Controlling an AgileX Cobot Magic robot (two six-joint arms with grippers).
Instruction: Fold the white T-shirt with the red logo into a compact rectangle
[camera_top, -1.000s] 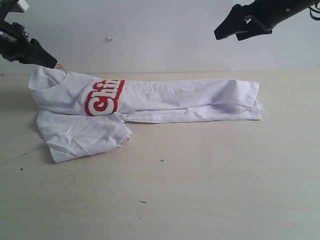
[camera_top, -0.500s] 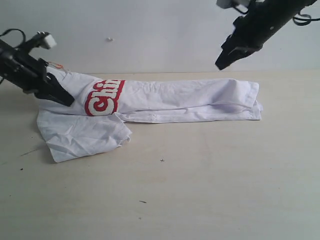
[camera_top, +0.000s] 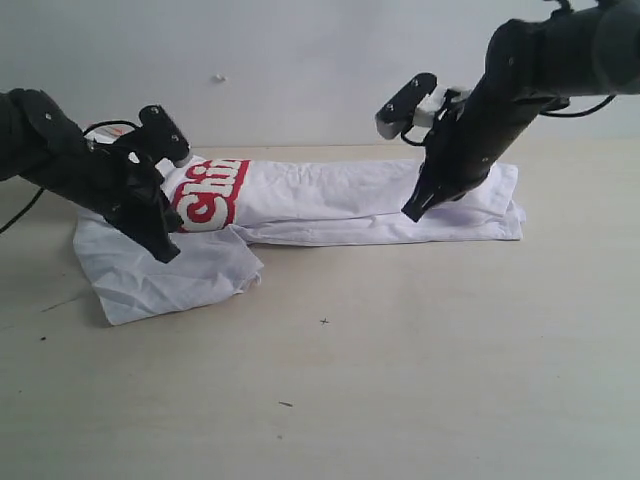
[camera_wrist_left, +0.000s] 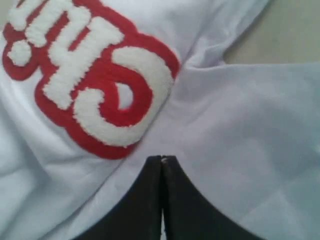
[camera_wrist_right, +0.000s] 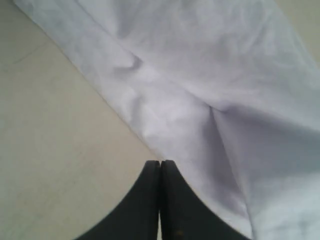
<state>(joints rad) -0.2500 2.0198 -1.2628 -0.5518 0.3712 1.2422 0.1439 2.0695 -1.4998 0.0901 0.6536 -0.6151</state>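
The white T-shirt lies on the table as a long folded band, with one sleeve spread out at the front left. Its red logo shows only its first letters beside the fold. My left gripper hangs low over the sleeve, just in front of the logo, jaws shut with nothing between them. My right gripper points down at the band's front edge right of the middle, also shut and empty, above the long side of the shirt.
The pale wooden table spreads wide in front of the shirt, with a few small dark specks. A plain white wall rises right behind the shirt.
Both arms have come down from high near the wall to the shirt. The left moved rightward and forward onto the sleeve by the logo; the right dropped leftward to the band's front edge.
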